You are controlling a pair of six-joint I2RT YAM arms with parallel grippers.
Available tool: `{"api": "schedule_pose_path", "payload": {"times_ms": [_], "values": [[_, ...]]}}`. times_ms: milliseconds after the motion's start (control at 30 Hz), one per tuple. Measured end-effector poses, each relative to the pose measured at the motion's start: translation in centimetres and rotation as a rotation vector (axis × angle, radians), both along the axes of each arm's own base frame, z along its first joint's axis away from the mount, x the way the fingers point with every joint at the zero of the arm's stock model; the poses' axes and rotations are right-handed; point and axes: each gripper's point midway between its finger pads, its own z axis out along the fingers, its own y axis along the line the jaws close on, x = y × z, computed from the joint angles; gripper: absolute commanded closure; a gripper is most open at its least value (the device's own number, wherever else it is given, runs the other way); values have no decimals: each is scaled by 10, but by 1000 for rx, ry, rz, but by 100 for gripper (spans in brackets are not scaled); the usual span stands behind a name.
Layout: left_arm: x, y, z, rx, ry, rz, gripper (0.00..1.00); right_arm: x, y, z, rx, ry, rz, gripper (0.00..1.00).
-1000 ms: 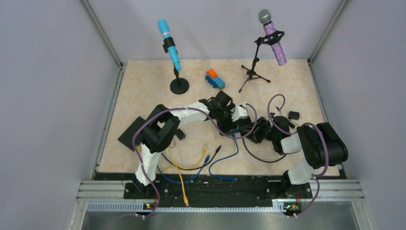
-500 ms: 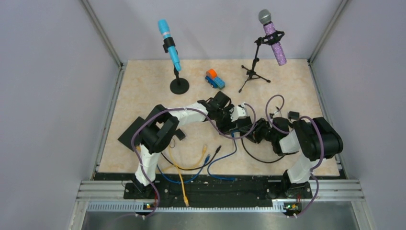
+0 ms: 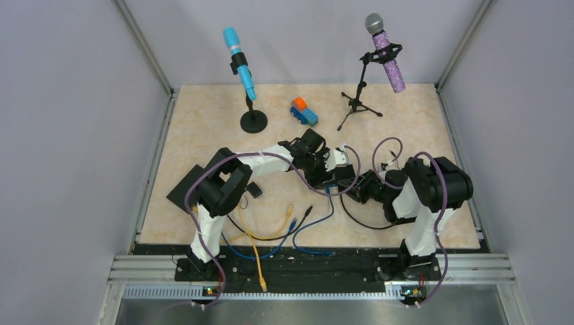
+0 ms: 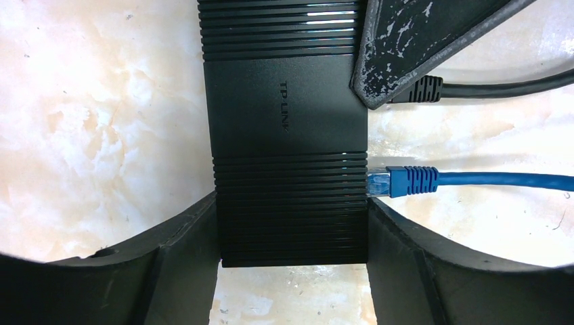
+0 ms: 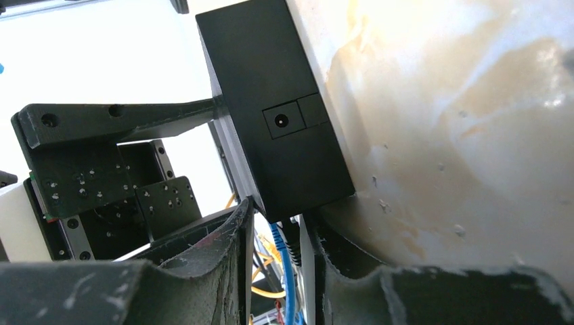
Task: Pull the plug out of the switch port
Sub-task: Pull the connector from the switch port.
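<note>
The black TP-LINK switch point(image 4: 291, 135) lies flat on the table; it also shows in the right wrist view point(image 5: 271, 101) and, partly hidden, in the top view point(image 3: 338, 176). A blue plug point(image 4: 405, 181) sits in a port on its right side. A black plug point(image 4: 425, 89) sits in a port further along. My left gripper point(image 4: 292, 271) point(image 3: 326, 170) is shut on the switch, one finger against each long side. My right gripper point(image 5: 274, 230) point(image 3: 359, 187) is turned on its side, slightly open around the black plug point(image 5: 292, 245). The blue cable point(image 5: 279, 254) shows just behind it.
A blue microphone on a round stand point(image 3: 241, 64), a purple microphone on a tripod point(image 3: 386, 54) and a toy car point(image 3: 304, 111) stand at the back. Loose yellow point(image 3: 257, 238) and blue point(image 3: 301, 227) cables lie near the front. A flat black box point(image 3: 184, 191) lies at the left.
My right arm has swung left at the elbow, its gripper staying in at the plugs. My left gripper has stayed on the switch.
</note>
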Motion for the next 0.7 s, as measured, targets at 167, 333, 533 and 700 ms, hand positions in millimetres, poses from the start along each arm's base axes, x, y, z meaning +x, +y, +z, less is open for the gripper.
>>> {"api": "schedule_pose_path", "payload": {"times_ms": [167,333,533,700], "values": [[0,0,0,1,0,1,29,0,0,1,4,-6,-1,67],[0,1,0,3,1,1,29,0,0,3,12,-15,-5,57],[-1,2,0,12,7,2,30,-4,-2,5,-2,-29,-9,67],[-2,2,0,18,10,1,31,-6,-3,1,-14,-6,-9,70]]}}
